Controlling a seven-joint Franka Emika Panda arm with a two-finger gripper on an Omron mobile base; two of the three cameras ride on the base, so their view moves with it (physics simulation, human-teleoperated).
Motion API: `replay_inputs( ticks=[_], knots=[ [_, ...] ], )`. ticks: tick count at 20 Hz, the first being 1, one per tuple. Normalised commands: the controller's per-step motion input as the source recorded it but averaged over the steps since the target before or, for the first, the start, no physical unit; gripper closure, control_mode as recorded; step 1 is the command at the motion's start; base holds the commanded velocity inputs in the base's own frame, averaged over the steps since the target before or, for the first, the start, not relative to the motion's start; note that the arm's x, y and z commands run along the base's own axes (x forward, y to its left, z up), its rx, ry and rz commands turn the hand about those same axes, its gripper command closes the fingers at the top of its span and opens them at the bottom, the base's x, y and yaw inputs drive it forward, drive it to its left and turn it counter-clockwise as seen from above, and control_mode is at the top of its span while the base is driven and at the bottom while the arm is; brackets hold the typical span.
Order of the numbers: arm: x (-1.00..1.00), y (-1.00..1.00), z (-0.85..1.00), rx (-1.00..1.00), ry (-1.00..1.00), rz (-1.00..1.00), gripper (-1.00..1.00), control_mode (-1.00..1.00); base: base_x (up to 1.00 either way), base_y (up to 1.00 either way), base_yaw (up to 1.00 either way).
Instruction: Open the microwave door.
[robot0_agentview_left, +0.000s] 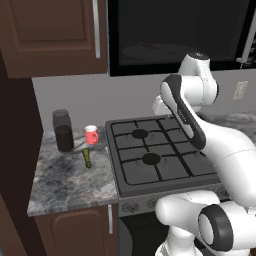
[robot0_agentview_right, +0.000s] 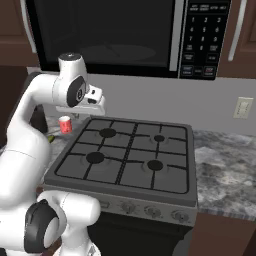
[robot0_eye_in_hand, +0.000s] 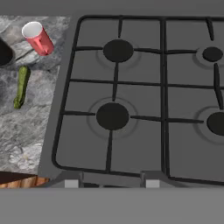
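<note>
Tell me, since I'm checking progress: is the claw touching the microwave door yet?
Apart. In the hand view the claw hangs over the stove; in the right base view the microwave door sits well above the hand.

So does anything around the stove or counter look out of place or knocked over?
One thing: a small green vegetable, perhaps a cucumber or pickle, lies loose on the grey stone counter left of the stove. The red mug and dark jar stand upright; nothing looks spilled or damaged.

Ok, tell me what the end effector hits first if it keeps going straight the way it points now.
Most likely the stove: the hand view looks straight down on its grate, near the front-left burner, with the end effector above it. Height is hard to judge, but nothing lies between.
</note>
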Motion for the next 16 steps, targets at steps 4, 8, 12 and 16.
replay_inputs(
  ticks=[4, 8, 12, 16],
  knots=[
    [-0.36, -0.16, 0.01, 0.00, -0.19, 0.00, -1.00, -1.00, 0.00, 0.00, 0.00],
    [-0.71, -0.54, 0.29, 0.00, -0.49, 0.00, -1.00, -1.00, 0.00, 0.00, 0.00],
    [-0.44, -0.32, 0.63, 0.00, -0.54, 0.00, -1.00, -1.00, 0.00, 0.00, 0.00],
    [-0.33, -0.39, 0.63, 0.00, -0.40, 0.00, -1.00, -1.00, 0.00, 0.00, 0.00]
  ],
)
